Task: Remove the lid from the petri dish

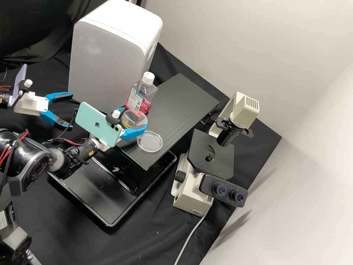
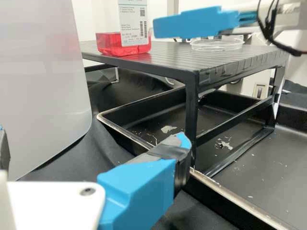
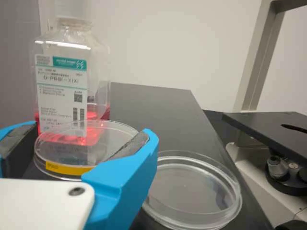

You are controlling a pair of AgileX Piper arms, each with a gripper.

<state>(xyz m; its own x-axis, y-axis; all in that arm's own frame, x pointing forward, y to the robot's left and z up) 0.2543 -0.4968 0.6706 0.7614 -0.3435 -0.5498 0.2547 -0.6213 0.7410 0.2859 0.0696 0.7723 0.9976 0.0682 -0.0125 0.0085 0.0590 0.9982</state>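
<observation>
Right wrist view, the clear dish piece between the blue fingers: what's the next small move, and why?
Probably lower the right gripper and release the yellow-labelled dish piece onto the ribbed platform. The fingers are shut on it, and it sits beside the other clear dish, not stacked on it.

Clear glossy plastic in lid (image 3: 72,141) and petri dish (image 3: 192,191); matt ribbed black rack (image 1: 184,99); soft matt black cloth (image 1: 147,235) underneath.

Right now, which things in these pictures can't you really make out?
High view: the mint phone hides much of the right gripper holding the dish piece.
Left wrist view: the picture edge cuts the cap off the bottle.
Right wrist view: a blue finger covers one side of the clear dish.
</observation>
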